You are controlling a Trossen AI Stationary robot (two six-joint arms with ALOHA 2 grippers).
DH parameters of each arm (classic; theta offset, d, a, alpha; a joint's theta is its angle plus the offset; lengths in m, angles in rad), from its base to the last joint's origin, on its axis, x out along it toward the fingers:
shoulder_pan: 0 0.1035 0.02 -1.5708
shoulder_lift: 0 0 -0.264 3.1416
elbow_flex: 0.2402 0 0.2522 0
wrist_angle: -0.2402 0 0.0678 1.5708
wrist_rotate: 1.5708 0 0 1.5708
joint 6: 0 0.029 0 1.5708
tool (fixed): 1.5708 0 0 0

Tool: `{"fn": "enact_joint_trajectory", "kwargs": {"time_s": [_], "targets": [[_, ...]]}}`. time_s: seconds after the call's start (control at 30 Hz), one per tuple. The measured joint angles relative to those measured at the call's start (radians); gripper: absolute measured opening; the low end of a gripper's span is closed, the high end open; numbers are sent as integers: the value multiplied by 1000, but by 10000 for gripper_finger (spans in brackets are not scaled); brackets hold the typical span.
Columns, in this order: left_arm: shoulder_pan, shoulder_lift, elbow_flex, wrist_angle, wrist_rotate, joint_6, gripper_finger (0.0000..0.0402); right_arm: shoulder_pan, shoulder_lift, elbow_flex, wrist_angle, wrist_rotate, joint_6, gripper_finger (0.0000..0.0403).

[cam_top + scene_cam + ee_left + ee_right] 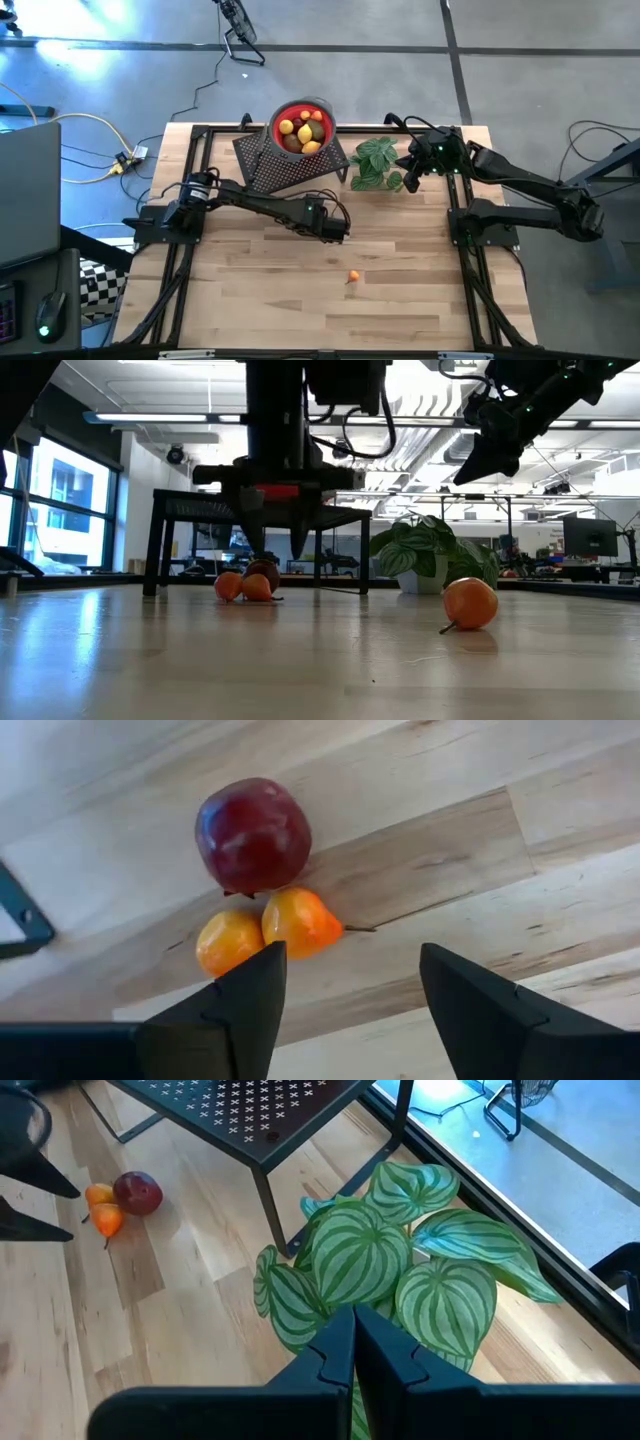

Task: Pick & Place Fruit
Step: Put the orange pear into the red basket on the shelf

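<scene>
High view hides the fruit under the left claw (338,232) mid-surface; one orange ball (353,277) lies nearer the front edge. Left claw (350,990) gapes, released, touching nothing, above two orange pieces (300,921) and a red one (253,834). Right claw (353,1342) is clenched, empty, over the plant (400,1260) near the far edge.

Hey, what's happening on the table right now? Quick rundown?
Left gripper open, empty, over dark red fruit and two orange fruits. Right gripper shut, parked over plant. Lone orange fruit mid-table. Nothing blocking.
</scene>
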Motion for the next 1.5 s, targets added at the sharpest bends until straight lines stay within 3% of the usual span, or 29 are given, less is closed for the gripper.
{"fn": "enact_joint_trajectory", "kwargs": {"time_s": [0.77, 1.5], "targets": [[0, 83, 0, 4, 41, 62, 225, 0, 0, 0, -3, 0, -18, 2], [7, 94, 1, -56, -37, 87, 225, 0, 0, 0, -3, 0, -18, 2]]}}
